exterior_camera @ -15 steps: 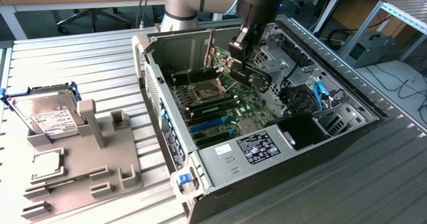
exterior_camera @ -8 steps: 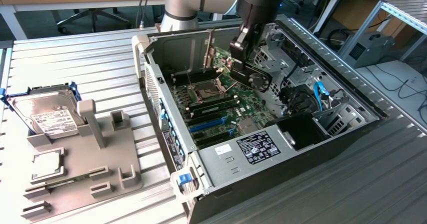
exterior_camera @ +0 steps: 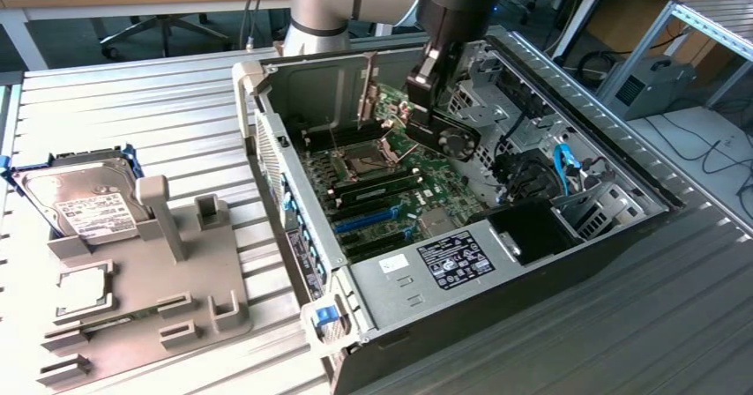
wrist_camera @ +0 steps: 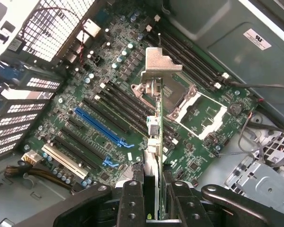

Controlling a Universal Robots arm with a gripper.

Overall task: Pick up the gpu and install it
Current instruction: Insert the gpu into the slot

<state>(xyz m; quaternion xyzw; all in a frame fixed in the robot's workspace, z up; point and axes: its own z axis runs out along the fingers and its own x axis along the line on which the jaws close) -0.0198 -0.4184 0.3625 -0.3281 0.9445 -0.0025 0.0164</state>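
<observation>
GPU [wrist_camera: 154, 127] is held edge-on btwn gripper [wrist_camera: 155, 191] jaws, clamped narrow on card. Card is positioned above mobo [wrist_camera: 61, 123] inside opened PC case [exterior_camera: 273, 148], bracket end near CPU socket [wrist_camera: 199, 109].

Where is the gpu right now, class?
In the exterior view the gpu hangs clamped in the pincer inside the open computer case, over the motherboard.

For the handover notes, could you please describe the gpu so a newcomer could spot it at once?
Find the open computer case lying on its side, with the green motherboard exposed. Over that board the gripper holds the gpu, a thin card gripped edge-on between the fingers. Its silver end bracket and being off the board set it apart from the fixed slots.
</observation>
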